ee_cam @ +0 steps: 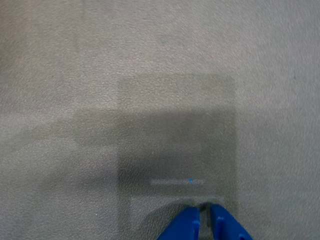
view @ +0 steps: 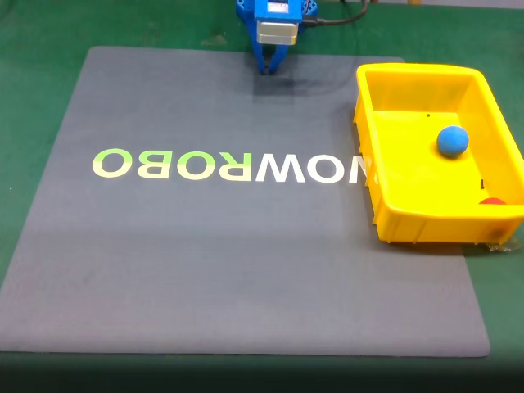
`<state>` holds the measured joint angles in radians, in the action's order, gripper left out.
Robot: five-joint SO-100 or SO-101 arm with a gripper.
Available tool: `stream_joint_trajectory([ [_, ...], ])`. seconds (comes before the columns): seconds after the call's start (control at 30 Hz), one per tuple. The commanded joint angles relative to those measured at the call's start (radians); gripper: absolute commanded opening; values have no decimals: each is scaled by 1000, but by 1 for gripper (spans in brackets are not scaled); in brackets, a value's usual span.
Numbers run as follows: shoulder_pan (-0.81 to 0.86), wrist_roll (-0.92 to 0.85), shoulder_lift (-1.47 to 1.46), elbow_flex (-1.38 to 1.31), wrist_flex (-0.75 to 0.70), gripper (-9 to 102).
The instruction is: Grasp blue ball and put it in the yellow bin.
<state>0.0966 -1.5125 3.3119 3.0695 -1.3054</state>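
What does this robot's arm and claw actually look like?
The gripper has two bright-blue, pointed plastic fingers. Above them in the fixed view sits a silver-grey boxy block on a blue frame, with black cables trailing off behind.

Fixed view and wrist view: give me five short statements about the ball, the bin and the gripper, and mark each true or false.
1. The blue ball lies inside the yellow bin. True.
2. The gripper holds the ball. False: its fingers are together with nothing between them, over the grey mat at the far edge in the fixed view.
3. The bin stands at the right edge of the mat in the fixed view. True.
4. A small red object sits on the mat's lettering. False: it is in the bin's near right corner.
5. The wrist view shows the fingertips above the bin. False: bare grey mat lies beneath them.
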Motion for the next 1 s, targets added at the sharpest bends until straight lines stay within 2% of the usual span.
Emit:
stream_joint_trajectory([
  [0.0,-5,75,14,32,32,0],
  [0.23,-5,84,14,32,32,0],
  [0.47,-5,183,14,32,32,0],
  [0.97,-5,184,14,32,32,0],
])
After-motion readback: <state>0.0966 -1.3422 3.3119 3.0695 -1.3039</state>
